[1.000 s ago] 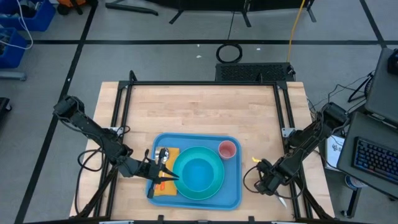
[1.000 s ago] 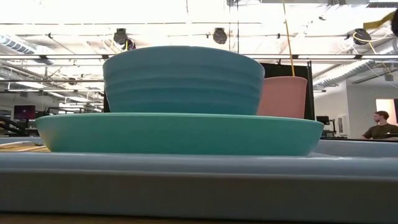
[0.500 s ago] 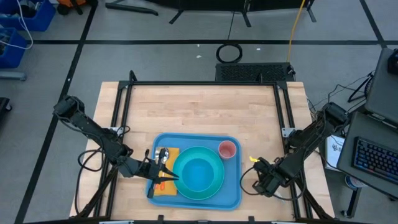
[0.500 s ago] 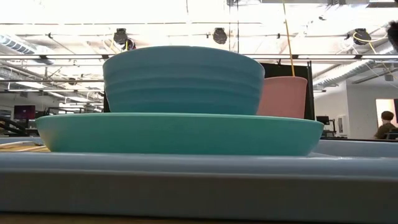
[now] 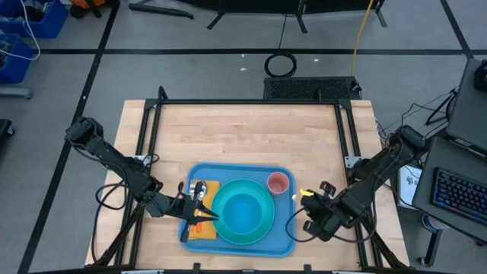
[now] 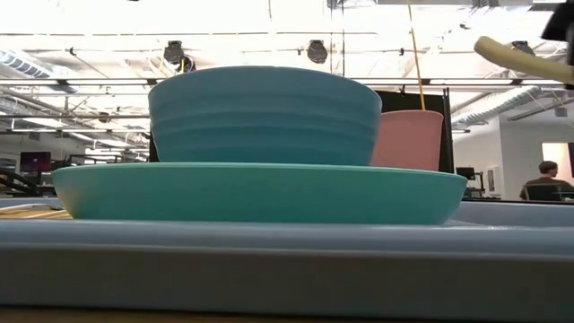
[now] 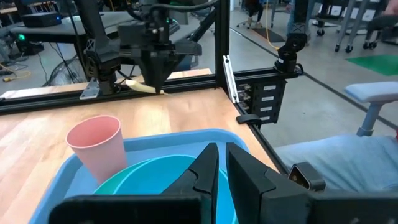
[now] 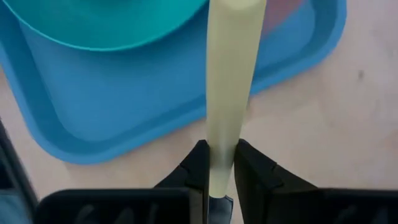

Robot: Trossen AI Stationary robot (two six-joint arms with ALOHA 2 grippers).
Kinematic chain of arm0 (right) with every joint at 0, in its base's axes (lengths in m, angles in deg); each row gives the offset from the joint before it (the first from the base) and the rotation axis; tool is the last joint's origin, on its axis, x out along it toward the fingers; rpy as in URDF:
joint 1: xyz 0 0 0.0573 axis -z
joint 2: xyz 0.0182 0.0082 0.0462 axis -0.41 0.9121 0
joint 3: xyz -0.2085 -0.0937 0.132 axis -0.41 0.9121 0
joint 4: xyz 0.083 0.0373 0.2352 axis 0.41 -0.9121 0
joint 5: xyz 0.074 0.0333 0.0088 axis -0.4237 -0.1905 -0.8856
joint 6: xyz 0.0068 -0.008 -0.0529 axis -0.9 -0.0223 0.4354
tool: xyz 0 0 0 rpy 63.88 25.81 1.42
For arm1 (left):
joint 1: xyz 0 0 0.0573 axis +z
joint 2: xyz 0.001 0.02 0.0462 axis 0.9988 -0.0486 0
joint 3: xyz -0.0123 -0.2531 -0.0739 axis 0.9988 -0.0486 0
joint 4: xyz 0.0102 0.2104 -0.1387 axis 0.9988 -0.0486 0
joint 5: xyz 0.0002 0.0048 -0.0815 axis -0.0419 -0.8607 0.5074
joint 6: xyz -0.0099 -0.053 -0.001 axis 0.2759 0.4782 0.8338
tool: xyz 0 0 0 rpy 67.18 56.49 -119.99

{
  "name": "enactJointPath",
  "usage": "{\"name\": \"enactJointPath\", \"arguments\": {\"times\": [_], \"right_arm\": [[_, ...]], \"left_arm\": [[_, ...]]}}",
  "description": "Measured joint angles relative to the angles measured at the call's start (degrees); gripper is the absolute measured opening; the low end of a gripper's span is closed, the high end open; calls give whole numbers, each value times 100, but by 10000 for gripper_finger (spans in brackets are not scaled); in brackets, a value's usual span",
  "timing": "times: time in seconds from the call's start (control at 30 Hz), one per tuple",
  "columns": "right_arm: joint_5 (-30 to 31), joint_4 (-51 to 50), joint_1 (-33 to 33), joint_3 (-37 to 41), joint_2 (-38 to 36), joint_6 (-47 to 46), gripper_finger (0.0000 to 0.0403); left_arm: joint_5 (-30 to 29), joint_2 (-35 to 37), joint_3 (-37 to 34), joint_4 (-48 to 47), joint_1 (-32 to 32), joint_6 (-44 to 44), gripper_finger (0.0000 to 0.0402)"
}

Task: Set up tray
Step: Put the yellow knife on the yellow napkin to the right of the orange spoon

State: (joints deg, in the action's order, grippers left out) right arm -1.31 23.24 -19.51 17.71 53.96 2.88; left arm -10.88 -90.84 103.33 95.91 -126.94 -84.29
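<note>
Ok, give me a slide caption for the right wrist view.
Right gripper holds a pale yellow utensil handle above the blue tray's corner.

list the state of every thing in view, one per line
tray: flat on the table, loaded
plate: on the tray, under the bowl
bowl: upright on the plate, looks empty
pink cup: upright on the tray, beside the plate
orange napkin: flat on the tray, left of the plate
pale yellow utensil handle: clamped, above the tray's edge
right pincer: shut on the handle
left pincer: fingers nearly together, over the napkin
</note>
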Motion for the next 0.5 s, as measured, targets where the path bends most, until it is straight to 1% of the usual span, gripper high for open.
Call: {"name": "enactJointPath", "arguments": {"times": [0.1, 0.3, 0.5], "right_arm": [[225, 8, 64, -99, 44, 447, 38], [1114, 63, 65, -315, 42, 1566, 38], [2361, 390, 96, -414, 41, 3225, 38]], "left_arm": [[-2, 0, 2, 2, 0, 186, 37], [-24, 0, 0, 43, 13, 420, 37], [-54, 0, 1, 264, 178, 811, 37]]}}
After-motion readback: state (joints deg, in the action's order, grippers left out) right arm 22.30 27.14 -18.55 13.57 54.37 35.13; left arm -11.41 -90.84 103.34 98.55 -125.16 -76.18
